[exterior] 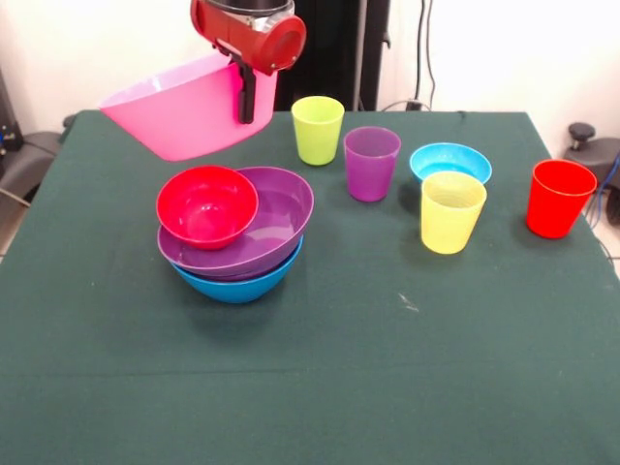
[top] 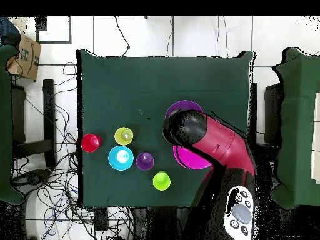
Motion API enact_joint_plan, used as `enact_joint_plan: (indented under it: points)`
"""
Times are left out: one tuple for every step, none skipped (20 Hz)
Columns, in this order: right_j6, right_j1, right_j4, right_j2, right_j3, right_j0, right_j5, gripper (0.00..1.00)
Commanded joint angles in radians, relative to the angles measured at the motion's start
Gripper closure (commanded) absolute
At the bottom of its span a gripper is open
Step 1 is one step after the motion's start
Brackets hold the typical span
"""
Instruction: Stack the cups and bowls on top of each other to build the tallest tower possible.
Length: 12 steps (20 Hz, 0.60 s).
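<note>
My gripper is shut on the rim of the very large pink bowl and holds it tilted in the air, above and behind the tower. The tower is the medium blue bowl at the base, the large purple bowl in it, and the small red bowl on the purple bowl's left side. The lime green cup, purple cup, yellow cup and red cup stand upright on the table. The light blue bowl sits behind the yellow cup. The orange bowl is out of view.
In the overhead view the arm covers most of the tower; only the purple bowl's edge and part of the pink bowl show. The cups stand in a cluster left of the arm. The green table reaches the picture's front edge.
</note>
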Motion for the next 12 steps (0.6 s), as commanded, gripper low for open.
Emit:
enact_joint_plan:
  points:
    - [0.046,0.081,-0.028,0.131,-0.075,-0.019,-0.04,1.0]
    - [0.044,0.082,-0.029,0.132,-0.076,-0.022,-0.04,1.0]
    - [0.044,0.082,-0.03,0.133,-0.078,-0.022,-0.038,1.0]
    - [0.039,0.075,-0.031,0.135,-0.07,-0.028,-0.04,1.0]
    - [0.04,0.075,-0.031,0.135,-0.071,-0.027,-0.04,1.0]
    - [0.038,0.074,-0.032,0.136,-0.071,-0.03,-0.04,1.0]
    - [0.039,0.074,-0.032,0.137,-0.074,-0.029,-0.04,1.0]
    - [0.038,0.074,-0.033,0.137,-0.079,-0.031,-0.038,1.0]
    - [0.039,0.076,-0.033,0.138,-0.084,-0.031,-0.037,1.0]
    - [0.04,0.075,-0.033,0.139,-0.084,-0.032,-0.039,1.0]
    - [0.041,0.077,-0.032,0.142,-0.087,-0.033,-0.043,1.0]
    - [0.043,0.077,-0.032,0.143,-0.085,-0.033,-0.048,1.0]
